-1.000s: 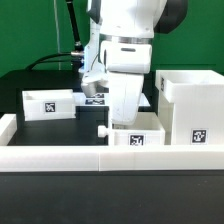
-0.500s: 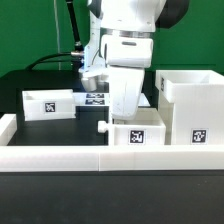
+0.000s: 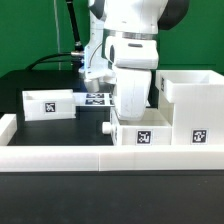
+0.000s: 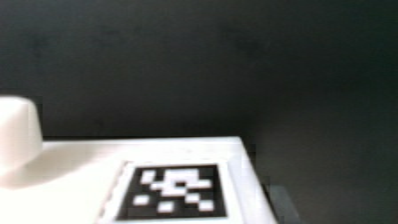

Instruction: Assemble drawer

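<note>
Gripper hangs straight down from the arm. Its tip dips behind the near wall of the middle tray box. The wall hides the fingers, but they are pinching something.

Nearest to the camera, a low white wall runs along in front of the middle tray box. Right behind that wall sits the middle tray box itself, held just above the black tabletop. It sits right under the gripper. It has a square tag on its front and a small white knob on its side toward the exterior view's left.

The big casing stands just beside the middle tray box, on the exterior view's right. It is taller than the tray and also has a tag on its front. I cannot tell if the two touch.

The other tray box sits well apart from the middle tray box, toward the exterior view's left and a bit farther back.

The marker board lies flat behind the middle tray box.

In the wrist view, one blurry white finger shows beside a white face with a tag.
</note>
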You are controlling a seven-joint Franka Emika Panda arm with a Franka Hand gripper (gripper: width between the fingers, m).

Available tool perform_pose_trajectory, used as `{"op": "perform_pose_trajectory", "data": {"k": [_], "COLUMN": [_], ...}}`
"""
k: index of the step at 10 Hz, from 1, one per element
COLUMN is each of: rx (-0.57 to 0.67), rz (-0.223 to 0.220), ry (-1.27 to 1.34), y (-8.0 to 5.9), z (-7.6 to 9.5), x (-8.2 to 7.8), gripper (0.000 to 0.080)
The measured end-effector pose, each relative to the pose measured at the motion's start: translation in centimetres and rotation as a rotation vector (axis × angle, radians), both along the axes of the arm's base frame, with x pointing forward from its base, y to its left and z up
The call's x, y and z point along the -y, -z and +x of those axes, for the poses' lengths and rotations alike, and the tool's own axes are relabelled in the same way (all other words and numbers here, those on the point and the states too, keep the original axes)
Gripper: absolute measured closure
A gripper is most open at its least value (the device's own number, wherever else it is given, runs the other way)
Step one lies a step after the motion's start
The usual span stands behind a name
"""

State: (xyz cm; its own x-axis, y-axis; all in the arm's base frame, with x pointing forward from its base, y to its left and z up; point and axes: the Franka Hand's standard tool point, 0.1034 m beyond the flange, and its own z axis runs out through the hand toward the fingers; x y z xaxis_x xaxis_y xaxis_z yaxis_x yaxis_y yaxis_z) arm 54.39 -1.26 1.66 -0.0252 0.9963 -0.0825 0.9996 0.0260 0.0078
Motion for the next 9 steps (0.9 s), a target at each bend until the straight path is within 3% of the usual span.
{"op": "perform_pose_trajectory", "data": {"k": [9], "rx": [-0.016], "rz": [0.002], "ry": [0.004], "y": [0.34], "z": [-0.39], "x": [-0.31], "gripper": [0.0757]}}
